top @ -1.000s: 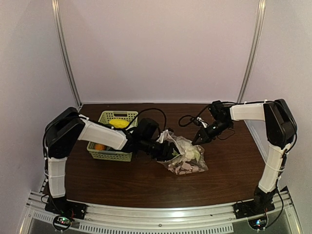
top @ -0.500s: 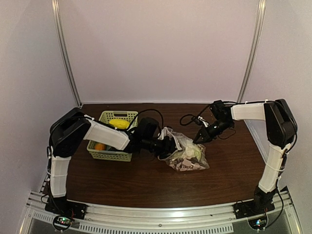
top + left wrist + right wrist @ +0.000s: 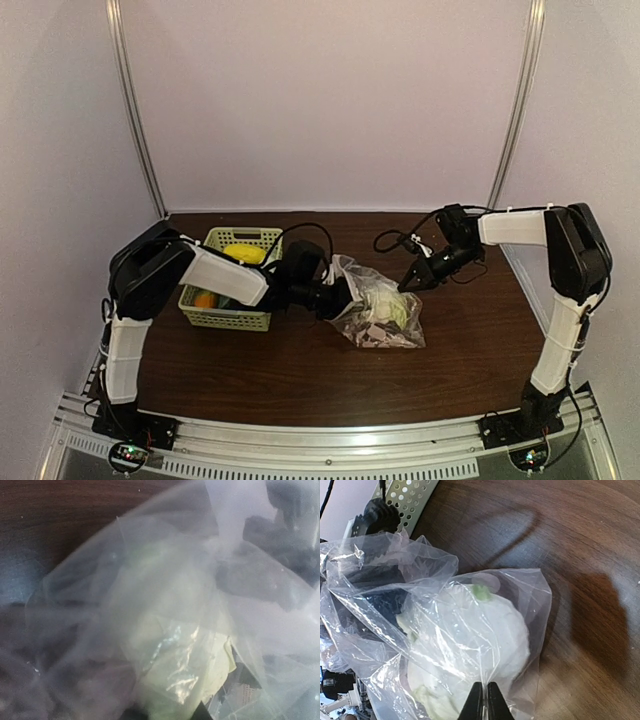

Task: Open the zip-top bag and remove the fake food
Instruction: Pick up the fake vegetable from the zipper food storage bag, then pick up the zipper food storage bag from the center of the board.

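The zip-top bag (image 3: pixel 388 322) lies crumpled mid-table, with clear film filling the left wrist view (image 3: pixel 95 580). Inside it sits fake food: a whitish, pale green lumpy piece (image 3: pixel 385 307) (image 3: pixel 485 635) (image 3: pixel 185 670). My left gripper (image 3: pixel 338 298) reaches into the bag's left mouth. Only its dark tips (image 3: pixel 167 712) show, set against either side of the pale green piece. My right gripper (image 3: pixel 408 285) (image 3: pixel 483 687) is shut on a fold of the bag's film on its right side, holding it up.
A pale green lattice basket (image 3: pixel 225 318) (image 3: pixel 412 490) stands left of the bag, behind my left arm. It holds a yellow piece (image 3: pixel 243 252) and an orange one (image 3: pixel 205 300). Black cables (image 3: pixel 395 240) trail behind the right gripper.
My left gripper's jaws have closed in inside the bag and the hand has drawn slightly left. The bag has shifted and bunched with it. The right gripper has kept its pinch nearly in place.
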Controlling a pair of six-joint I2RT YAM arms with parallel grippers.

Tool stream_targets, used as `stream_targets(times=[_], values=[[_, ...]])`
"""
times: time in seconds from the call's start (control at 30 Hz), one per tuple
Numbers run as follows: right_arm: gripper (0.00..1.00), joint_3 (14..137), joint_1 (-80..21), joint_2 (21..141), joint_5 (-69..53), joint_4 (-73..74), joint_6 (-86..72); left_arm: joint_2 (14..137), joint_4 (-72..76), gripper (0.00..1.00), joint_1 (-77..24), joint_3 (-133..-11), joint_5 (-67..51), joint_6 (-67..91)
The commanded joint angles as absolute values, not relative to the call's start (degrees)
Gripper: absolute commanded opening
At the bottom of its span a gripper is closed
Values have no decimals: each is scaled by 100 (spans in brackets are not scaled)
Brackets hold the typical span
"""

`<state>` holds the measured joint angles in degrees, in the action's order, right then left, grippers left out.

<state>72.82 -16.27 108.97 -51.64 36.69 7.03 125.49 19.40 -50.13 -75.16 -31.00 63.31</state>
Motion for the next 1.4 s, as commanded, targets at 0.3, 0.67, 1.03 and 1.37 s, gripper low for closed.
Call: stream_targets(times=[0.3,0.67,1.03,1.37], values=[[0,7131,-995,10579,-4837,3610,538,11588,2049,0,-4896,-7110,-3415,4784],[0,7110,-757,10436,-4347,3503,520,10363,329,0,-4895,-6840,-2974,3060],[3,7110,-661,10256,-4800,3591,685,9778,2894,0,-4864,-5560,-2726,3556],[68,7095,-658,9602,-5017,4215,1589,10362,3351,0,-4830,-5628,-2372,4792]])
